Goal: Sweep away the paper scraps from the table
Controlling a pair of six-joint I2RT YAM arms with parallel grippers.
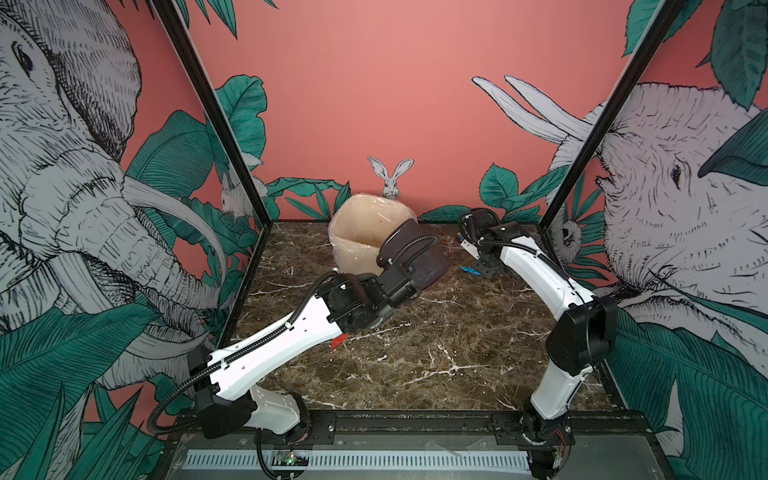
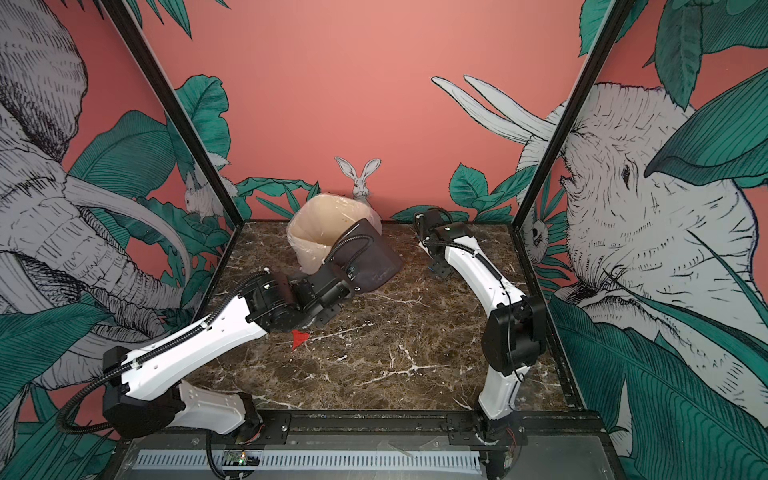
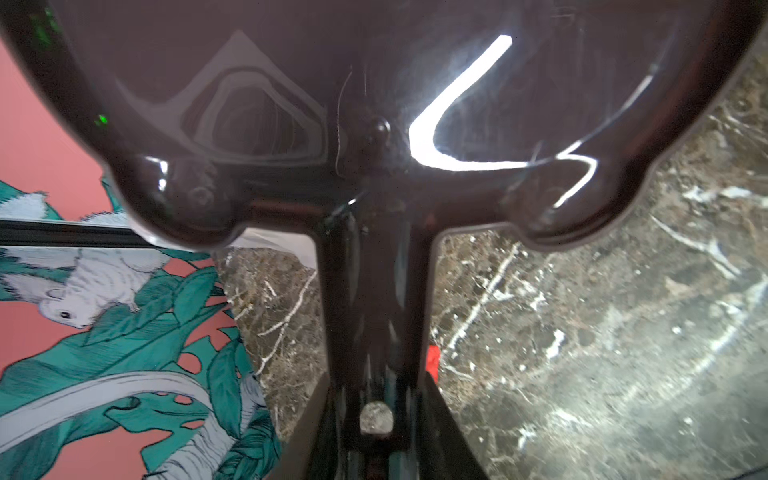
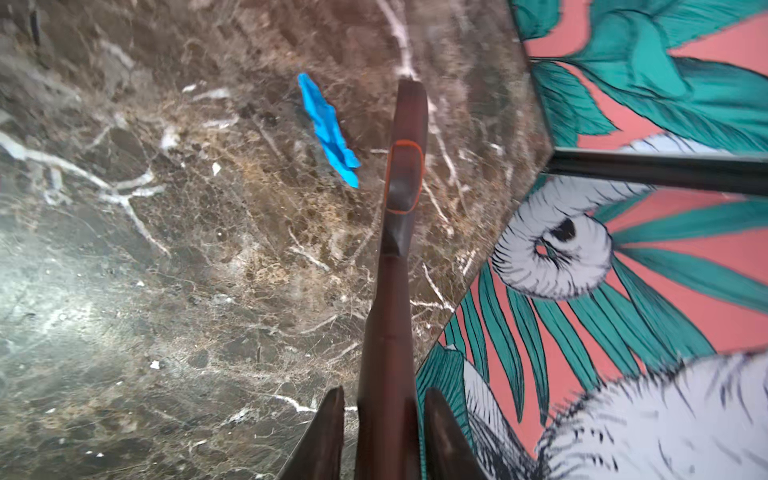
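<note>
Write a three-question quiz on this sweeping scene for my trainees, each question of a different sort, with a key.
1. True or false: the left claw grips a dustpan by its handle.
2. The scrap lying beside the brush held in the right claw is: A yellow, B blue, C green.
3. Fill in: the red scrap lies on the table close beside the ____ arm.
Key: 1 true; 2 B; 3 left.
</note>
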